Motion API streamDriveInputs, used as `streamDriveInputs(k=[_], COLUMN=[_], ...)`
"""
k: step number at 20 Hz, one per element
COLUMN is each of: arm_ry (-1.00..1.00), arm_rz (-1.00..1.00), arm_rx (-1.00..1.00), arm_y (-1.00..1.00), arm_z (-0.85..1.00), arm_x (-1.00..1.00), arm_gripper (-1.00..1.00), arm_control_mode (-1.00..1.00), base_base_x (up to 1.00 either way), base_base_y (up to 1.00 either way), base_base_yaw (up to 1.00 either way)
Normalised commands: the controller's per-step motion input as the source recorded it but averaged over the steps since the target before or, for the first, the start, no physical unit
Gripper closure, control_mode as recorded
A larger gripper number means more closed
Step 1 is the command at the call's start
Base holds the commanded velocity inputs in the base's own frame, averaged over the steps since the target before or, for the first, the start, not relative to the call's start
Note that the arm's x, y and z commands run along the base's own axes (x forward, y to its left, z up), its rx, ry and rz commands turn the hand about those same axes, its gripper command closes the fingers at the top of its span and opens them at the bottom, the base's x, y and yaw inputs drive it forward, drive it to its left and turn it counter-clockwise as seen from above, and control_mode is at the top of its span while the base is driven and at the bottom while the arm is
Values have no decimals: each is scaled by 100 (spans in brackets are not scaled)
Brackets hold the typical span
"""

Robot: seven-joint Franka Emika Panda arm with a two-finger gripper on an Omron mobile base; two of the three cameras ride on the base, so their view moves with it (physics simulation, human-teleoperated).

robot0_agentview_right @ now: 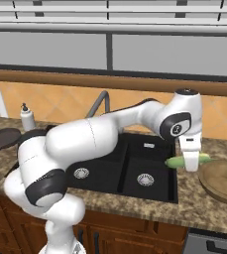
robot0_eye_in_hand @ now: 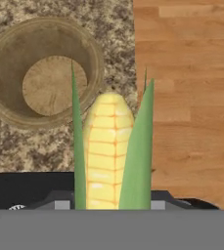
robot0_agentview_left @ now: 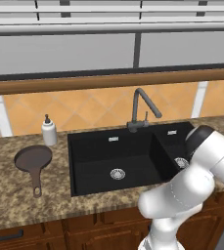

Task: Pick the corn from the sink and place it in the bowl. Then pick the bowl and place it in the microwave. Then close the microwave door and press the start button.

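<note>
Corn sat clamped crosswise in my pincer, lifted above the tabletop just beside the sink. The bowl lay close off to the right and lower, not yet beneath the cob.

- The sink is set into the counter, its faucet rising at the basin's twelve o'clock, against the wall.
- A soap bottle stands at the sink's ten o'clock, with a frying pan on the counter just in front of it.
- In the right base view the gripper hangs above the counter at the sink's three o'clock, with the corn between its fingers.
- The bowl sits on the counter at the gripper's four o'clock, seemingly not yet under the corn.
</note>
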Motion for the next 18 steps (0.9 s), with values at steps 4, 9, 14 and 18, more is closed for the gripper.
streamDriveInputs(k=[4,9,14,18], arm_ry=[0,0,0,0], arm_rz=[-2,0,0,0], arm_rx=[-6,-1,0,0], arm_y=[-55,-57,-62,-67], arm_z=[1,-16,-34,-12], arm_x=[1,18,37,40], arm_gripper=[100,100,100,100], arm_control_mode=[-100,-100,-100,-100], base_base_x=[0,0,0,0], base_base_y=[0,0,0,0], base_base_yaw=[0,0,0,0])
